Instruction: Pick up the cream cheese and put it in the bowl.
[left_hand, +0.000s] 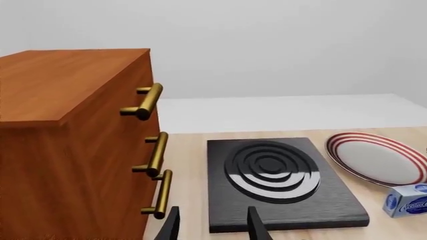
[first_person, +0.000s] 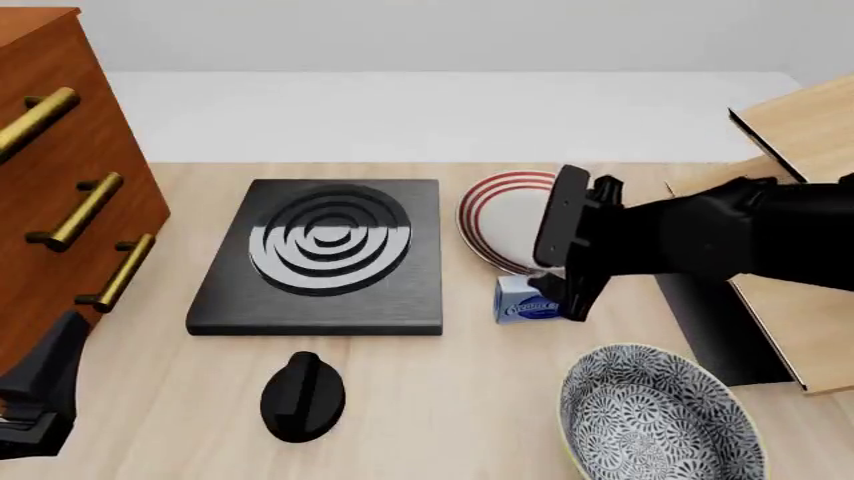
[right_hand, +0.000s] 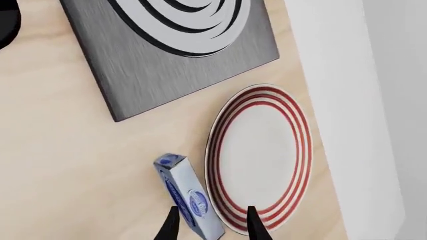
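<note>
The cream cheese (first_person: 525, 301), a small light-blue box with a dark blue oval label, lies on the wooden table just in front of the red-ringed plate. My right gripper (first_person: 558, 262) hovers over it, open. In the right wrist view the near end of the cream cheese (right_hand: 190, 197) sits between the two fingertips (right_hand: 172, 225), closer to one of them, with no contact visible. The bowl (first_person: 661, 420), deep with a streaked grey-and-white pattern, stands at the front right. My left gripper (left_hand: 212, 227) is open and holds nothing, low at the front left (first_person: 38, 400). The cream cheese (left_hand: 407, 200) also shows in the left wrist view.
A black stove plate with a ringed burner (first_person: 327, 255) lies mid-table, with a black knob (first_person: 303, 395) in front of it. A wooden drawer cabinet with brass handles (first_person: 54, 180) stands at the left. The white plate (first_person: 497, 228) borders the box. A wooden panel (first_person: 801, 130) sits at the right.
</note>
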